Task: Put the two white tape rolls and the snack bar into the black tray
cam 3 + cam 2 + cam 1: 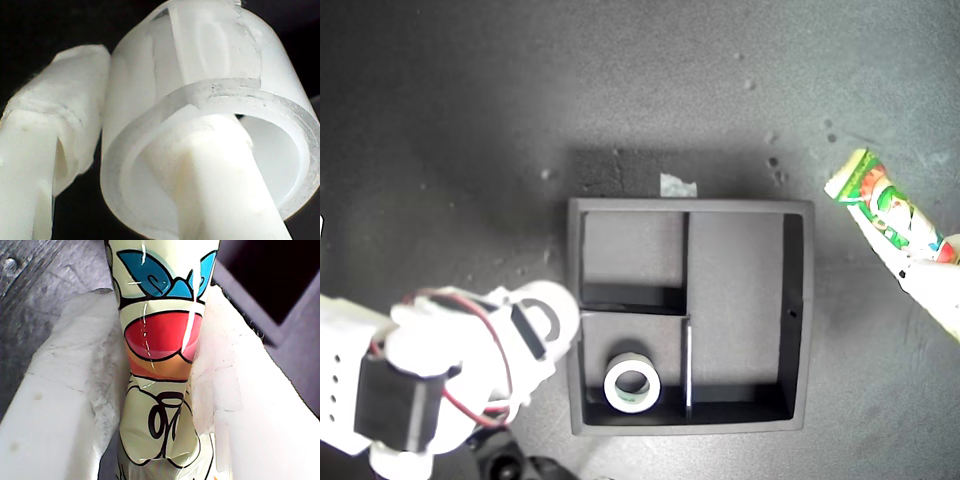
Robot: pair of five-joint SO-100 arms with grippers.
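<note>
One white tape roll (632, 384) is already lying in the black tray (798, 310), in the small compartment at 7 o'clock; the other two compartments are sitting empty. My second end effector (107, 150) is gripping the second tape roll (552, 312) just beside the tray's 9 o'clock wall. My first end effector (160, 405) is pinching the snack bar (885, 218), out at 2 o'clock above the surface (470, 100). Two placements are remaining.

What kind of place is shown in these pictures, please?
Probably a robot test bench, not a home: a plain dark grey work surface, a black tray with dividers, and white printed robot arms, my second hand holding a tape roll.
</note>
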